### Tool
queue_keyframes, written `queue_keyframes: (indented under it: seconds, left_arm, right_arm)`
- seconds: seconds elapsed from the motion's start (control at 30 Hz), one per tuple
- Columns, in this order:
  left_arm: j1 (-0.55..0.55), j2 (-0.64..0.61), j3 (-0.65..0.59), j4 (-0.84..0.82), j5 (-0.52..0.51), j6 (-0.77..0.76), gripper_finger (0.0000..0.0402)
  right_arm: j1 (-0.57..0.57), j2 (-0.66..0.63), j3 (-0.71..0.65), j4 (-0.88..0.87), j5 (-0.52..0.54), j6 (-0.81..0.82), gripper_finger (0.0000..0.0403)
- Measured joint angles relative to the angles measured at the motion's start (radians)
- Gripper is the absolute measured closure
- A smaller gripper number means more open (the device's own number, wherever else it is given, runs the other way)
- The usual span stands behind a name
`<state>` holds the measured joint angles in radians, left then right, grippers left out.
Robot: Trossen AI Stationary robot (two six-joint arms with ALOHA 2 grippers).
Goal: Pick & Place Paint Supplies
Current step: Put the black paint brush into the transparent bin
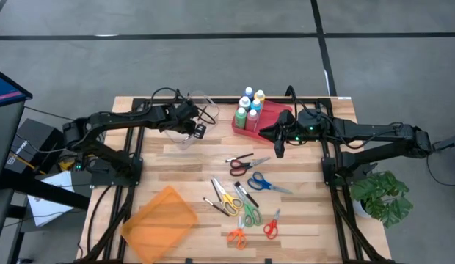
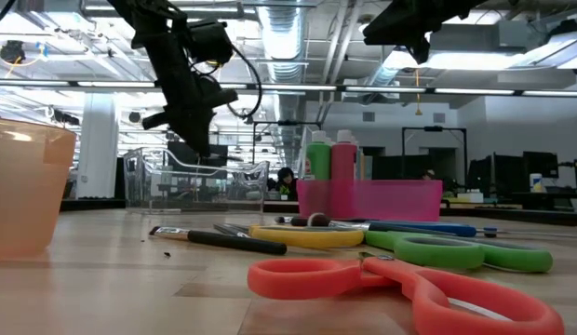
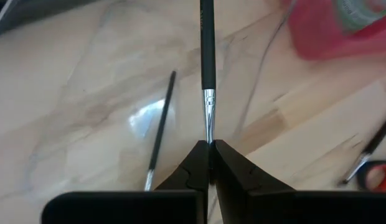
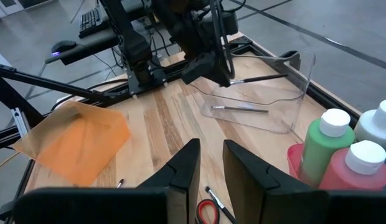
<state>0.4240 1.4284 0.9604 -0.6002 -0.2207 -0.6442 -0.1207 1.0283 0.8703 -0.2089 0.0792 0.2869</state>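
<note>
A thin black-handled paintbrush (image 3: 207, 56) is clamped in the left gripper (image 3: 210, 147) above a clear plastic bin (image 4: 268, 93). The right gripper (image 4: 210, 163) is held slightly apart, empty, beside the pink tray (image 1: 268, 117) of white-capped paint bottles (image 1: 249, 106); one brush (image 4: 240, 109) is blurred inside the bin.

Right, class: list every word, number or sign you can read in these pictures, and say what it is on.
No text can be read anywhere.
Paint bottles: labels too small to read.
Black box at the high view's left edge: white print, too small to read.
</note>
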Motion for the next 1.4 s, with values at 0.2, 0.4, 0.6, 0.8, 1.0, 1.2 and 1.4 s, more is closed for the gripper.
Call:
queue_keyframes:
  seconds: [0.2,0.4,0.6,0.8,1.0,1.2,1.4]
  left_arm:
    - [0.026,0.0,0.01,-0.149,0.009,-0.023,0.04]
    - [0.059,0.0,0.077,-0.264,-0.012,0.015,0.04]
    - [0.132,0.013,0.085,-0.28,-0.022,0.048,0.0401]
    - [0.159,0.089,0.085,-0.277,-0.016,0.114,0.04]
    - [0.144,0.185,0.084,-0.271,-0.015,0.124,0.04]
    - [0.137,0.257,0.085,-0.239,-0.015,0.124,0.0399]
    - [0.138,0.284,0.085,-0.192,-0.015,0.124,0.0398]
  right_arm:
    - [-0.01,0.0,0.0,0.0,0.004,-0.021,0.0335]
    - [-0.033,0.0,0.0,0.0,0.005,-0.025,0.0335]
    - [-0.034,0.0,0.0,0.0,0.005,-0.025,0.0335]
    - [-0.034,0.0,0.0,0.0,0.005,-0.025,0.0335]
    - [-0.034,0.0,0.0,0.0,0.005,-0.025,0.0335]
    - [-0.033,0.0,0.0,0.0,0.005,-0.025,0.0335]
    - [-0.032,0.0,0.0,0.0,0.005,-0.025,0.0335]
